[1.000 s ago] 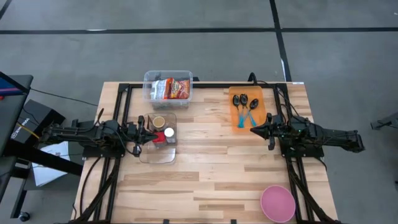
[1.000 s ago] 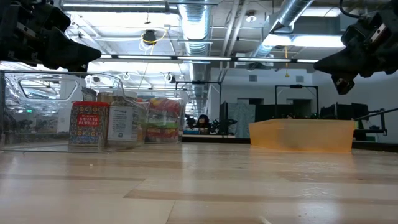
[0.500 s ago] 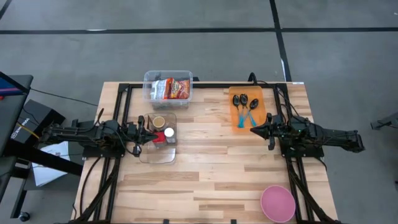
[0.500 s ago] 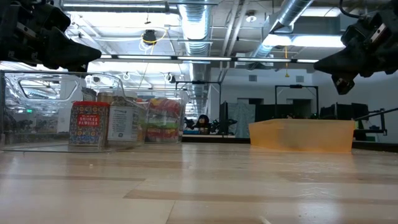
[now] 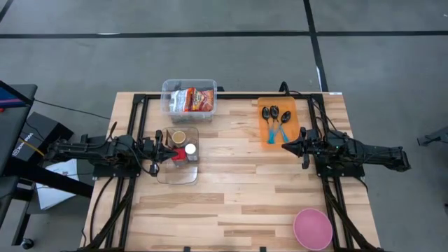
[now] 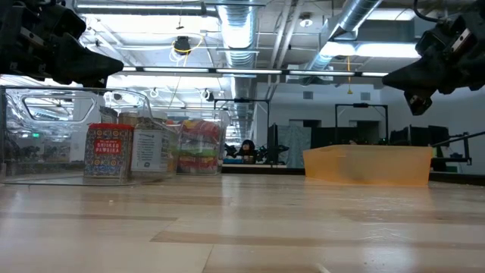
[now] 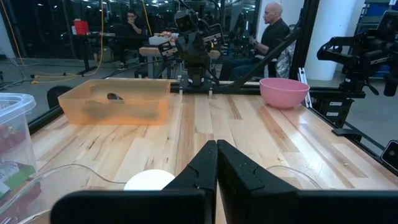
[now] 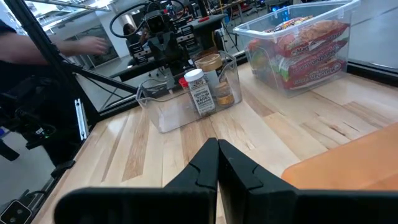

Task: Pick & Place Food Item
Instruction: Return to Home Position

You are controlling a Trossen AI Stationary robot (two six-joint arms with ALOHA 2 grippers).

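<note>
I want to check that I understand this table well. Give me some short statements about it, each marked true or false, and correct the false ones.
1. The spoons lie in the pink bowl. False: they lie in the orange tray; the bowl is empty.
2. The noodle packs are inside the clear bin at the far edge of the table. True.
3. The left gripper holds a jar. False: it is shut on nothing, raised over the clear container where the jars stand.
4. The right gripper is shut and empty, beside the orange tray. True.
</note>
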